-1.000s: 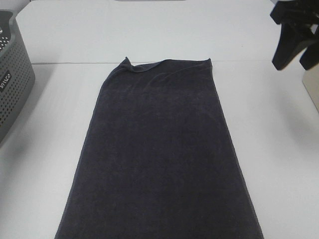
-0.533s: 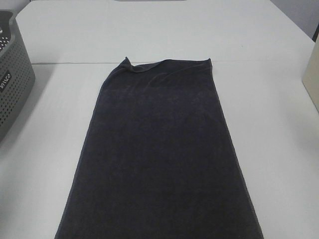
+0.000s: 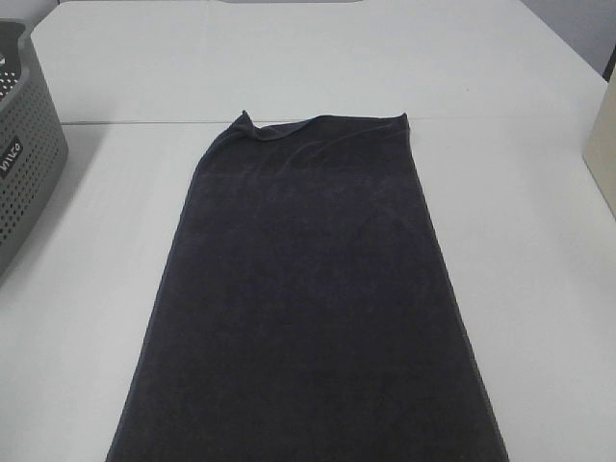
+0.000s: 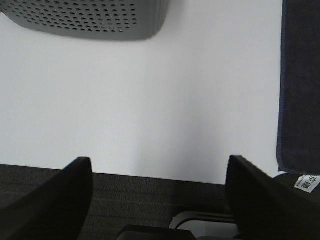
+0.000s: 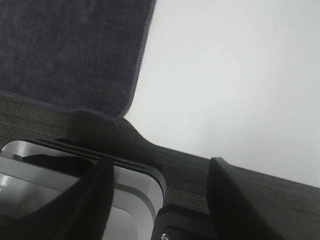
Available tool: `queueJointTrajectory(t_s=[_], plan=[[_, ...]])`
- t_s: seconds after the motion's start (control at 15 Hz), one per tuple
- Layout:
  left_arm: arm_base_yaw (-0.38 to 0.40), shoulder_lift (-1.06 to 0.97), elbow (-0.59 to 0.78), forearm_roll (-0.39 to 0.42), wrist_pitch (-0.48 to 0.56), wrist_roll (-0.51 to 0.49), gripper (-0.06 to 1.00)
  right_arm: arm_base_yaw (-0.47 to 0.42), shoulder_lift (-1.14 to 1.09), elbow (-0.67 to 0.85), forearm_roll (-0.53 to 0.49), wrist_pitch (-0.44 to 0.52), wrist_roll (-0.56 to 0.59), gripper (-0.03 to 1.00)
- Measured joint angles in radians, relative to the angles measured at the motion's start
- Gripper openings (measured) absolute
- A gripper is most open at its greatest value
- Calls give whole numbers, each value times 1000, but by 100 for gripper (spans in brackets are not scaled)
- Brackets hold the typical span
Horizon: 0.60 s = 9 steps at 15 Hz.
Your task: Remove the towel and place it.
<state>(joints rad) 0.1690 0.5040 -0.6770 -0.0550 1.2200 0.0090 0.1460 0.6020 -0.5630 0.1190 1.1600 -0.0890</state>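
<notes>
The dark charcoal towel (image 3: pixel 313 298) lies spread flat on the white table (image 3: pixel 539 289), with its near end over the front edge. Its far left corner is slightly folded up. Neither gripper shows in the exterior high view. In the left wrist view my left gripper (image 4: pixel 157 167) is open and empty above the table's front edge, with the towel's side hem (image 4: pixel 300 90) off to one side. In the right wrist view my right gripper (image 5: pixel 161 167) is open and empty near the towel's near corner (image 5: pixel 75 55), not touching it.
A grey perforated basket (image 3: pixel 24 154) stands at the table's left edge and also shows in the left wrist view (image 4: pixel 85 17). A beige box (image 3: pixel 603 144) stands at the right edge. A seam (image 3: pixel 125 122) crosses the table behind the towel.
One second ago my right gripper hung at the upper right of the exterior high view. It has since left that view. The towel has not moved.
</notes>
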Motion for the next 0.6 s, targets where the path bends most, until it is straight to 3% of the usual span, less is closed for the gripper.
queueJointTrajectory(t_s=[0.2,0.6], plan=[[0,-154,89,3,1,0,70,0,-123,98,-11,-44,0,55],[0,-335,114,0,-55,0,70,0,-216,101,-11,-53,0,55]])
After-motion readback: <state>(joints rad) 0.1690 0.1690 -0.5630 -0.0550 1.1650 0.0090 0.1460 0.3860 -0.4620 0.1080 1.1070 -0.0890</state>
